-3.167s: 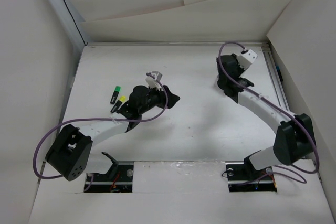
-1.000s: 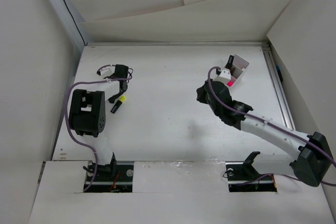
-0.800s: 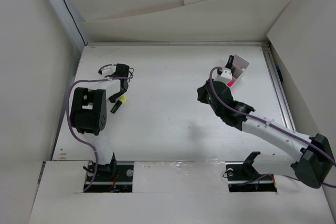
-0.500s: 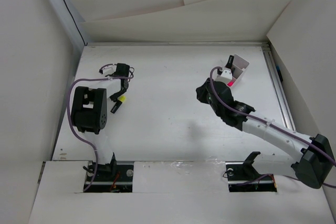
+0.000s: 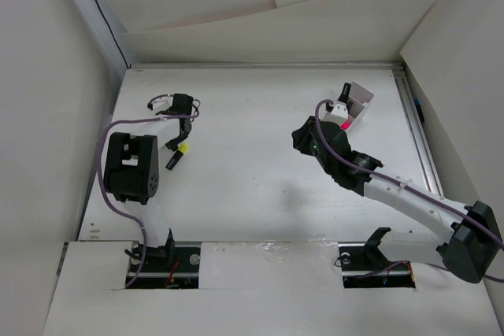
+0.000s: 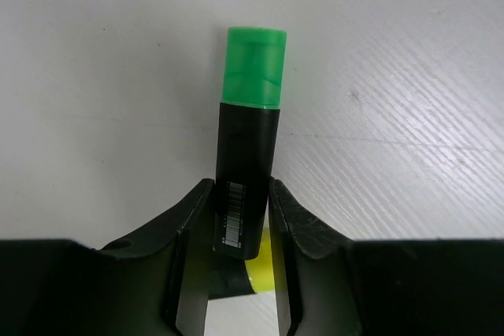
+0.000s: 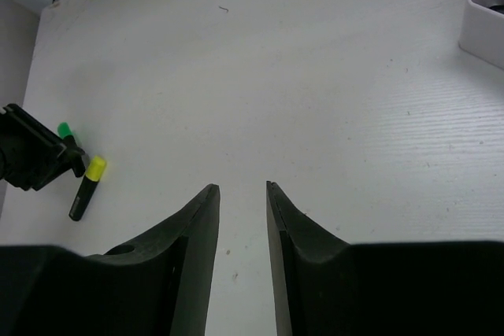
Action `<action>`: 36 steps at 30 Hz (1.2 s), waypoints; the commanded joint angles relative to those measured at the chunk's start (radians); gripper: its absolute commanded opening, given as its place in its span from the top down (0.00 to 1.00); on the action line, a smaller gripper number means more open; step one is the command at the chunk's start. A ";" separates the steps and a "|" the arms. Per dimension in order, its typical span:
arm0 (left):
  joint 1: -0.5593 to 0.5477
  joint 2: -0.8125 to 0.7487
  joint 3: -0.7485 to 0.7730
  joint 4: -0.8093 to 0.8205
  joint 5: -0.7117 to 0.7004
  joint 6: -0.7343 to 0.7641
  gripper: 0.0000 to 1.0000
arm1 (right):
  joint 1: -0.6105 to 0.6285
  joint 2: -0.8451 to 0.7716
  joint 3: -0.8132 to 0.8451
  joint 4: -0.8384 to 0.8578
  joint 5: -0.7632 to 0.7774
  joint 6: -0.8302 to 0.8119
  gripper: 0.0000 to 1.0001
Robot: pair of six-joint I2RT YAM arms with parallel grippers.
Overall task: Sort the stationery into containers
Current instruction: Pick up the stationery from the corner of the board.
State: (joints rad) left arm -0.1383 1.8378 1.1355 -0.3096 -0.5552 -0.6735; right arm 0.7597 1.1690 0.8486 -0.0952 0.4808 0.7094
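Contact is seen at the left jaws: they are pressed on the black tail of the green highlighter, whose long axis runs straight out from between them, cap foremost, at the far left of the counter. The yellow highlighter is glimpsed just behind it. The right jaws are narrowly spread and empty. The tray, with a pink highlighter in it, is set well apart at the far right, nearer the right arm; a long carry is judged necessary.
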 commanded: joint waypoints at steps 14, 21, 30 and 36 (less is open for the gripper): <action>-0.049 -0.472 -0.153 0.125 0.268 0.031 1.00 | -0.149 -0.029 -0.040 0.135 -0.315 -0.051 0.27; -0.128 -0.563 -0.348 0.360 0.514 0.052 1.00 | -0.220 0.033 -0.040 0.195 -0.565 -0.080 0.15; -0.426 -0.473 -0.395 0.584 0.564 0.089 1.00 | -0.261 0.086 0.017 0.195 -0.771 -0.100 0.10; -0.435 -0.443 -0.456 0.771 0.771 0.120 1.00 | -0.273 0.139 0.049 0.206 -0.792 -0.091 0.08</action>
State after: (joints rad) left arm -0.5762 1.3983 0.7139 0.3080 0.0887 -0.5877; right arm 0.4961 1.2842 0.8398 0.0387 -0.2661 0.6250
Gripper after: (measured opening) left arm 0.254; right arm 0.919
